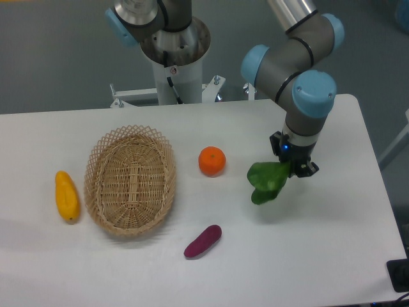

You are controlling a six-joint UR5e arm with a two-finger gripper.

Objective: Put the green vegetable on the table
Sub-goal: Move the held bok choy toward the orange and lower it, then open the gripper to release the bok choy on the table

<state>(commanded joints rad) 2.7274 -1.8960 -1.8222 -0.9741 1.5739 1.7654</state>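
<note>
The green vegetable [267, 181] has dark green rounded leaves pointing left and down. Its stalk end is hidden in my gripper [293, 166]. My gripper is shut on it right of the orange. It seems to hang just above the white table [319, 256], but I cannot tell whether the leaves touch it.
An oval wicker basket [131, 179] stands left of centre and holds nothing. An orange [211, 160] lies just left of the vegetable. A purple eggplant piece [202, 241] lies in front. A yellow vegetable [66, 196] lies at the far left. The robot base [172, 57] stands behind the table.
</note>
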